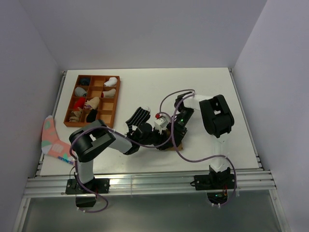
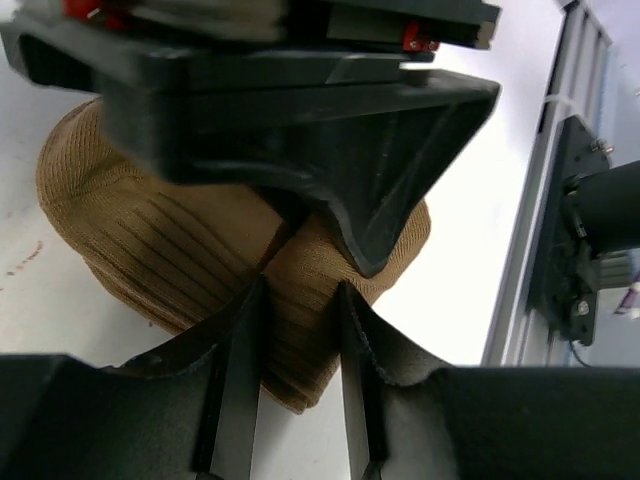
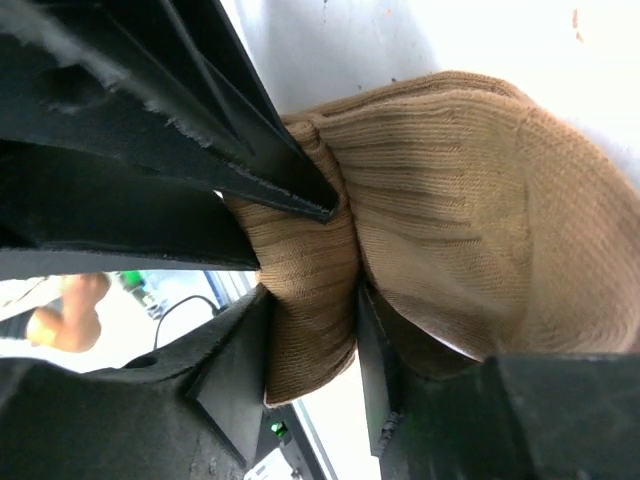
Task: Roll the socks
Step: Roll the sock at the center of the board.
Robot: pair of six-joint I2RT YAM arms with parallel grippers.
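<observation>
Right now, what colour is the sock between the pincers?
Tan-brown with fine ribs. The sock shows best in the right wrist view.

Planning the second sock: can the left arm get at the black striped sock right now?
Probably not yet: its jaws grip the tan sock; the striped sock itself lies uncovered close by.
</observation>
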